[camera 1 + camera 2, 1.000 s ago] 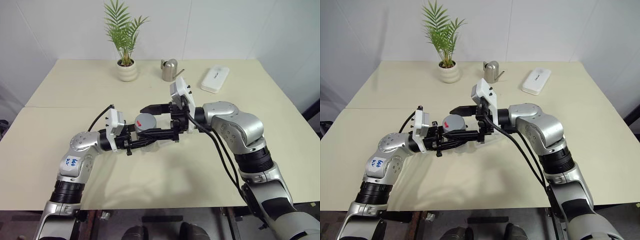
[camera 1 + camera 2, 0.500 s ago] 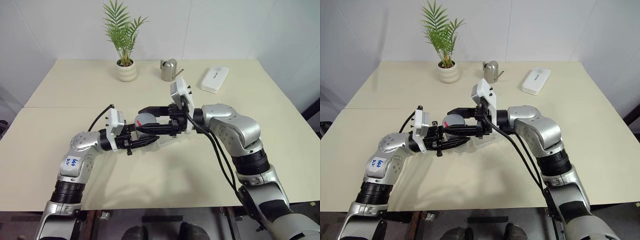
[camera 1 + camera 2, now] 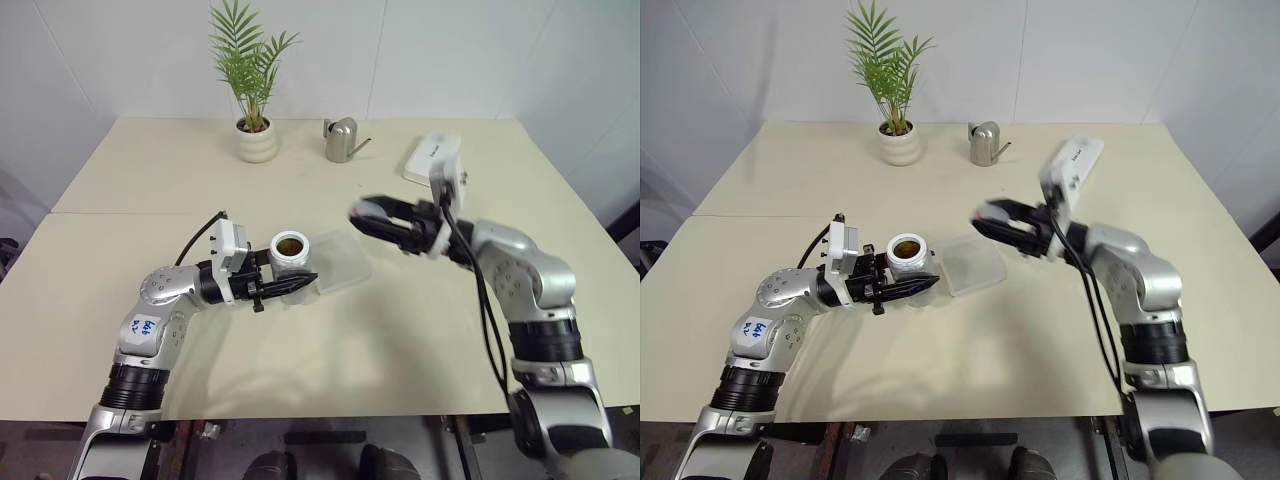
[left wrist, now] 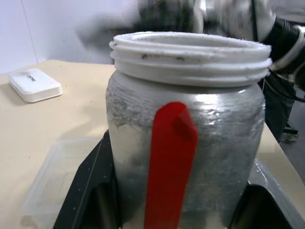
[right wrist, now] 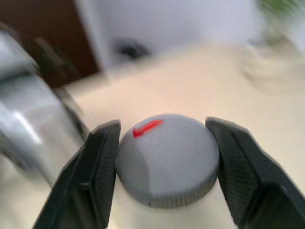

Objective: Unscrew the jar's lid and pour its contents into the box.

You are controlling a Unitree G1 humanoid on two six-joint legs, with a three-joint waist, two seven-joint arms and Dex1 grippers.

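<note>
Jar: the jar [image 3: 291,262] stands upright and open-mouthed just above the table [image 3: 330,370], its threaded white rim bare, red label stripe facing the left wrist camera.
Contents: a brownish patch [image 3: 905,245] shows inside the mouth; what it is made of cannot be told.
Left gripper: the left gripper [image 3: 290,286] is clamped on the jar's body, one black finger on each side, apparently to keep it steady and level until pouring.
Box: the clear box [image 3: 335,264] lies flat on the table just beside the jar, on the side toward the right arm, near enough that a tilt should reach it.
Lid: the lid [image 5: 167,158], off the jar, sits pinched between the two fingers of the right gripper [image 3: 372,214], its red mark uppermost.
Right gripper: closed on the lid and held in the air, well apart from the jar and beyond the box, likely to leave the pouring path free.
Stage: unscrewing looks finished; pouring not yet begun.
</note>
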